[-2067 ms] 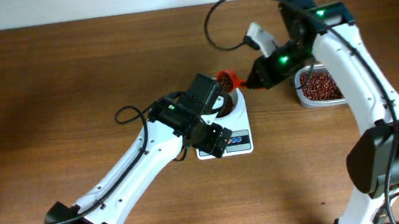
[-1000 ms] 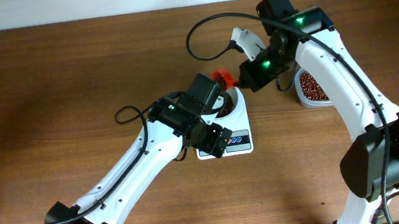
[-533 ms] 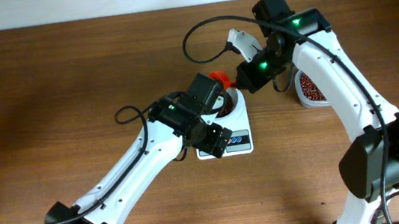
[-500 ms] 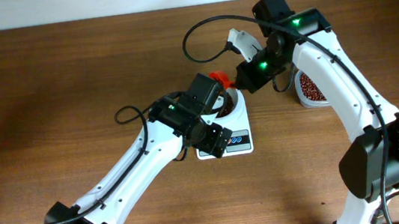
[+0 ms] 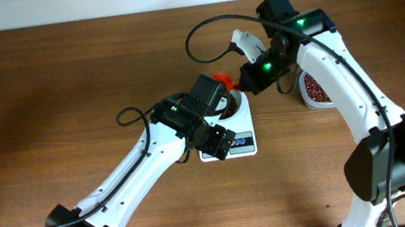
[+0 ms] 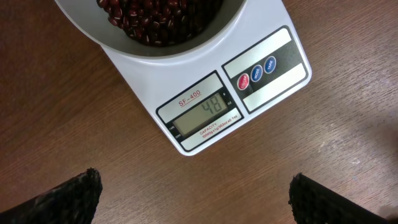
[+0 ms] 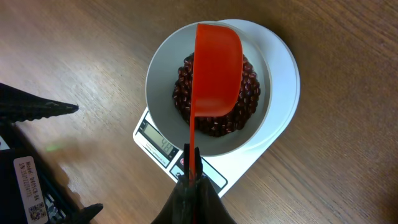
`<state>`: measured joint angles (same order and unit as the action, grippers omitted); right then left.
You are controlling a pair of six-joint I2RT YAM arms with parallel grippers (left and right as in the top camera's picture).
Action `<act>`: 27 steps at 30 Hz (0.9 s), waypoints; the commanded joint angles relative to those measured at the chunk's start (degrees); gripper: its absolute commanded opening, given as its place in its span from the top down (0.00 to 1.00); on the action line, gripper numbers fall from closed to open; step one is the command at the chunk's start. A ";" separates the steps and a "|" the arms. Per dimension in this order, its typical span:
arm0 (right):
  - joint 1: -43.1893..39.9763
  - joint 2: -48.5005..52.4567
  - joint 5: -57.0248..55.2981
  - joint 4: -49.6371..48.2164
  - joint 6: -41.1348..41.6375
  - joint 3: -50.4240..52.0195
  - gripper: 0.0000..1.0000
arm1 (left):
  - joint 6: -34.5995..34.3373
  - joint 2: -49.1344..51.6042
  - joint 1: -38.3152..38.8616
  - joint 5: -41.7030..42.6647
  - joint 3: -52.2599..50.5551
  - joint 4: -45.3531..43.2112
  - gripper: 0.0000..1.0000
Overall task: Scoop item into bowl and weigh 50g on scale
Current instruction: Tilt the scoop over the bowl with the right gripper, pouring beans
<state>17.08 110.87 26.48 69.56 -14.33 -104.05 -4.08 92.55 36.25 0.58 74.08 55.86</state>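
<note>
The white bowl [image 7: 163, 84] stands on the white scale [image 7: 277, 140] and holds a heap of dark red beans [image 7: 250, 99]. My right gripper [image 7: 193, 182] is shut on the handle of the orange-red scoop [image 7: 214, 68], which hangs over the bowl with no beans showing on it. In the left wrist view the scale's display [image 6: 202, 118] shows a two-digit figure starting with 4. My left gripper [image 6: 193, 199] is open over the bare wood in front of the scale [image 6: 261, 37], holding nothing.
A clear tub [image 5: 313, 89] of beans sits to the right of the scale [image 5: 246, 143], partly behind my right arm. The left arm lies across the table's middle and covers most of the bowl from above.
Two seconds ago the scoop carried beans beside the bowl. It has since moved left over the bowl with the right arm. The left arm has stayed still.
</note>
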 commanded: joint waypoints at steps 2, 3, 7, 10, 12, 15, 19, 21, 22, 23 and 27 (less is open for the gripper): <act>0.42 -0.74 1.14 0.00 0.26 -1.40 0.96 | 0.52 0.50 0.02 -0.39 -0.24 -0.11 0.01; 0.42 -0.74 0.85 -0.24 0.26 -1.40 0.96 | 0.52 0.50 0.02 -0.39 -0.24 -0.11 0.01; 0.44 -0.74 0.57 -0.17 0.26 -1.40 0.96 | 0.52 0.50 0.02 -0.39 -0.24 -0.11 0.01; 0.44 -0.74 0.48 -0.11 0.26 -1.40 0.96 | 0.52 0.50 0.02 -0.39 -0.24 -0.11 0.01; 0.44 -0.74 0.44 -0.22 0.26 -1.40 0.96 | 0.52 0.50 0.02 -0.39 -0.24 -0.11 0.01; 0.44 -0.74 -0.63 -0.22 0.26 -1.40 0.96 | 0.52 0.50 0.02 -0.39 -0.24 -0.11 0.01; 0.50 -0.74 -1.09 1.07 -1.68 -1.40 0.96 | 0.52 0.50 0.02 -0.39 -0.24 -0.11 0.01; 0.39 -0.74 0.87 1.01 -3.39 -1.40 0.96 | 0.52 0.50 0.02 -0.39 -0.24 -0.11 0.01; 0.57 -0.74 1.29 1.33 -5.27 -1.40 0.96 | 0.52 0.50 0.02 -0.39 -0.24 -0.11 0.01; 0.52 -0.74 -0.68 0.68 -1.84 -1.40 0.96 | 0.52 0.50 0.02 -0.39 -0.24 -0.11 0.01; 0.87 -0.79 -0.17 0.87 -3.41 -1.40 0.96 | 0.52 0.50 0.02 -0.39 -0.24 -0.11 0.01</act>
<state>17.19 110.87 26.39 70.63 -17.98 -104.05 -4.08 92.55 36.25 0.58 74.08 55.86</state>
